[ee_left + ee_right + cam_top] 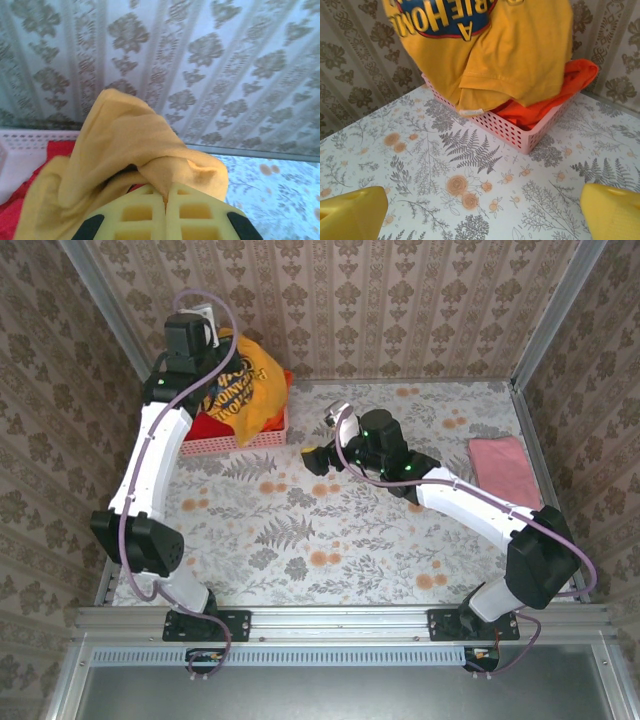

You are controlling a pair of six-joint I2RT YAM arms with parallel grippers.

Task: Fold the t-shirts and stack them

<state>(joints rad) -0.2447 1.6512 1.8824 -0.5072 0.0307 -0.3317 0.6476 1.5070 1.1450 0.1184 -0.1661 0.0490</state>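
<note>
At the left jaws: pressed together on a small pinch of the golden-yellow t-shirt [125, 145], held up above the pink basket [520, 132] in the far left corner of the counter [300, 530].
Yellow shirt's hang: bunched below the pinch, its hem and a sleeve draped over the basket's rim, dark logo showing.
Basket contents: an orange t-shirt [555, 95] spilling over one corner, a red t-shirt [205, 427] under the yellow cloth.
Right jaws: wide apart and empty, over bare counter, facing the basket.
Pale pink t-shirt [500, 468]: flat, a neat rectangle at the counter's right edge, well apart.
Risk, slip: the pinch looked thin, so the cloth could slide free as its weight came on.
Risk, snag: a sideways pull could drag the orange or red shirt out, or tip the light basket.
Risk, crumple: hung from one point, the shirt would likely land bunched and be hard to fold.
</note>
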